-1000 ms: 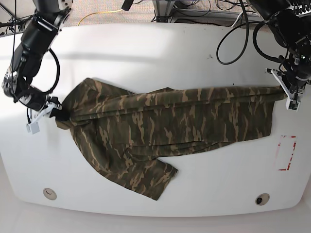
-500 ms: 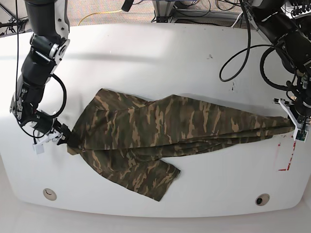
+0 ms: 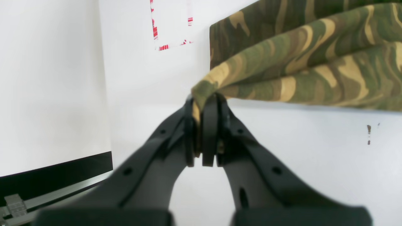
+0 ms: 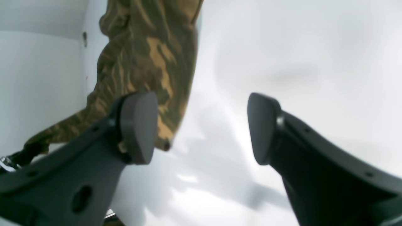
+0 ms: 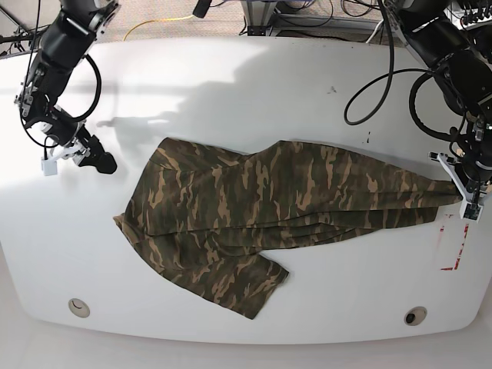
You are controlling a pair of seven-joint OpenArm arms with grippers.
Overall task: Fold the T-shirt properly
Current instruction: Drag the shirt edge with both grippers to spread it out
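Observation:
The camouflage T-shirt (image 5: 254, 215) lies spread across the middle of the white table (image 5: 231, 92), one short sleeve (image 5: 246, 288) pointing toward the front edge. My left gripper (image 5: 463, 200) is at the shirt's right end, shut on a pinched corner of the cloth. The left wrist view shows that gripper (image 3: 202, 102) clamped on a fold of the T-shirt (image 3: 307, 56). My right gripper (image 5: 106, 163) hovers open to the left of the shirt and behind it, touching nothing. In the right wrist view, that gripper (image 4: 201, 128) has its pads wide apart, with the T-shirt (image 4: 150, 56) beyond them.
A red tape outline (image 5: 455, 242) marks the table by the left gripper; it shows as the red outline (image 3: 171, 28) in the left wrist view. Round holes (image 5: 78, 307) (image 5: 415, 315) sit near the front edge. Cables (image 5: 369, 69) hang at the back right.
My right gripper has let go of the shirt's left end, opened, and moved back and away. The left end has dropped flat on the table. My left gripper still holds its corner.

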